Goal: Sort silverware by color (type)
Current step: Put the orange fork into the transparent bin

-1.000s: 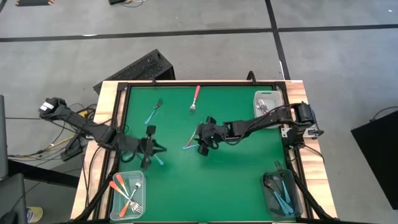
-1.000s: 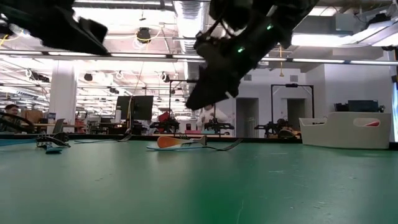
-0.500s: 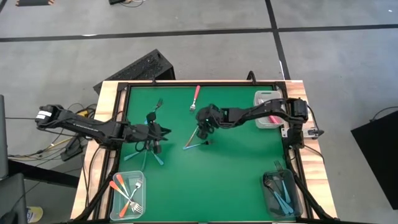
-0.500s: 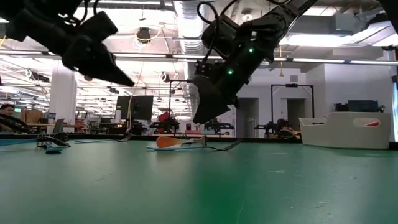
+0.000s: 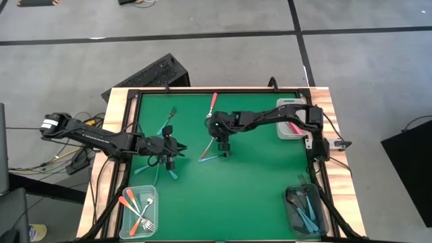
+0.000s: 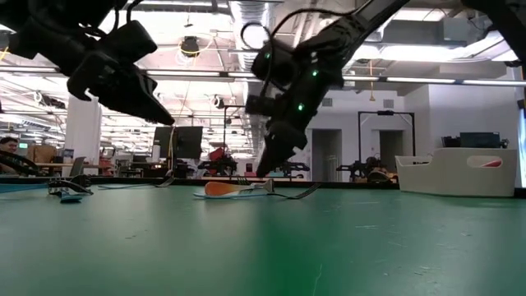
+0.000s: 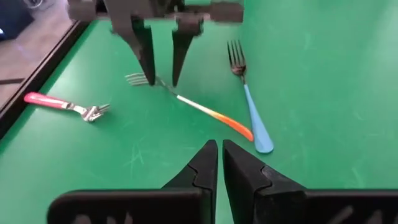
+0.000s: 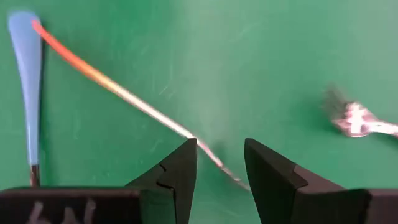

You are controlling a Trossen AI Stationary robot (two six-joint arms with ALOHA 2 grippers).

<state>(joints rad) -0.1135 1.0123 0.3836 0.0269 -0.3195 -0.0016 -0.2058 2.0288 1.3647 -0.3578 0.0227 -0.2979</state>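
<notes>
The orange fork (image 7: 202,111) is straddled near its tines by the right gripper (image 7: 160,79), jaws parted and lowered for a pick, nothing gripped yet. Beside it lies a blue fork (image 7: 252,112). The left gripper (image 7: 219,157) is held nearby above the counter (image 5: 256,182), jaws nearly closed, empty.

Under the right claw (image 5: 221,144) we note the orange fork (image 7: 199,109) between its open fingers, a blue fork (image 7: 249,106) just beside. Left claw (image 5: 170,150) hovers near on the far side, nearly closed, crowding that approach. Beyond the right claw lies a pink fork (image 5: 212,106); behind it, bare tabletop (image 5: 263,182) gives free passage.
</notes>
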